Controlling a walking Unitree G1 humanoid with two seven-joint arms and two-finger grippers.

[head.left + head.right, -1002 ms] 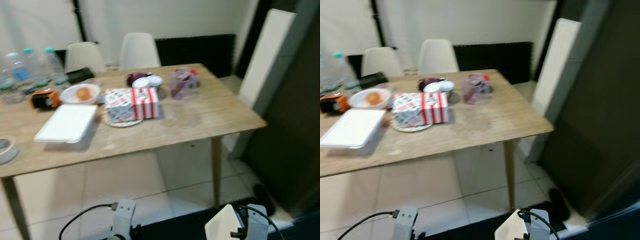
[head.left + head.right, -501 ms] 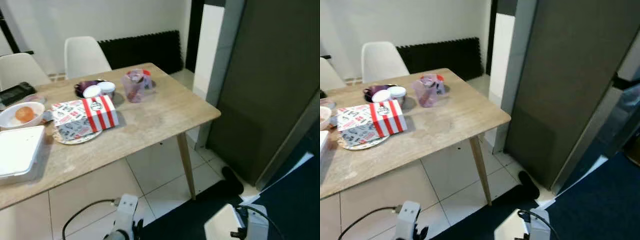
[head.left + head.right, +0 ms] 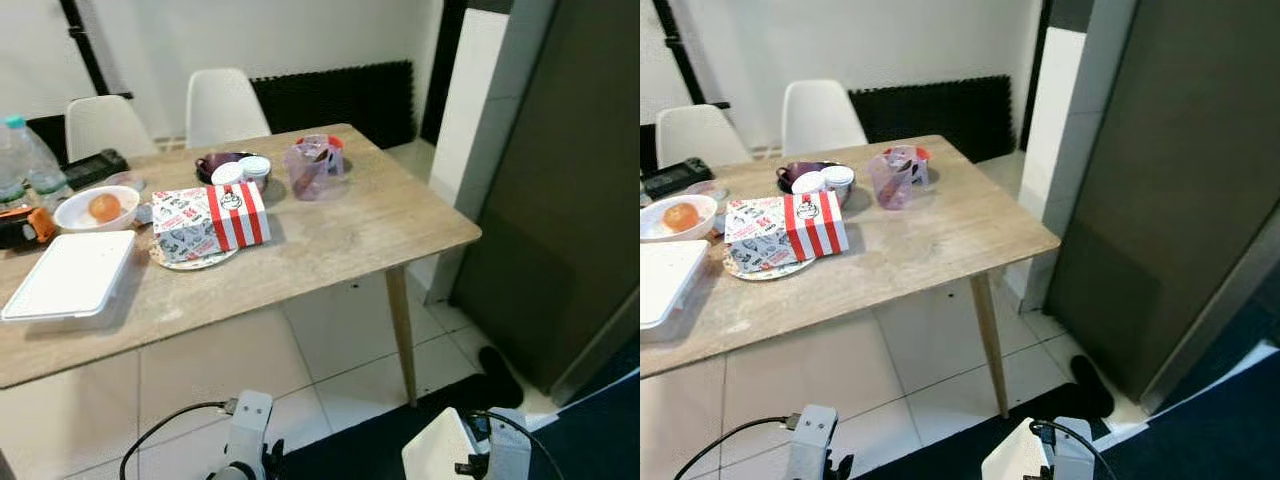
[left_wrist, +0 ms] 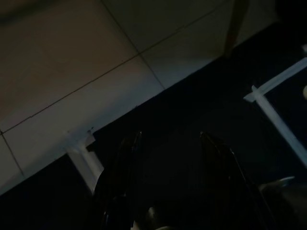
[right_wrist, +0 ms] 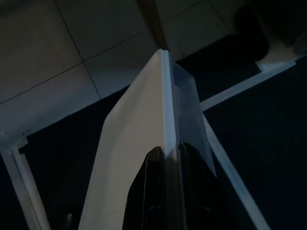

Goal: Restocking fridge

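The right gripper (image 5: 165, 191) hangs low at the robot's side with its two fingers closed on the rim of a white lidded container (image 5: 144, 124), which it carries edge-up above the tiled floor (image 5: 57, 52) and a dark mat (image 5: 268, 158). In the head views the same container (image 3: 432, 455) shows as a pale corner at the lower right, well apart from the wooden table (image 3: 340, 235).

The left gripper (image 4: 168, 158) hangs idle, fingers spread with nothing between them (its wrist view is dark).

Handling assessment for the container:
- It looks like thin moulded plastic with an opaque white lid and a clear base, so it is probably light and moderately stiff, yet liable to flex.
- The grip sits on the seam where lid and base meet. This is a sound place to hold, since it keeps the lid closed; a slick plastic surface could still slip if the wrist swings.
- Contents cannot be determined from these views, so treat the load as fragile and avoid tipping.

A tall dark panel (image 3: 1170, 190) to the right of the table may be the fridge; this is uncertain. A similar container (image 3: 70, 278) lies flat on the table near a striped food box (image 3: 210, 222).
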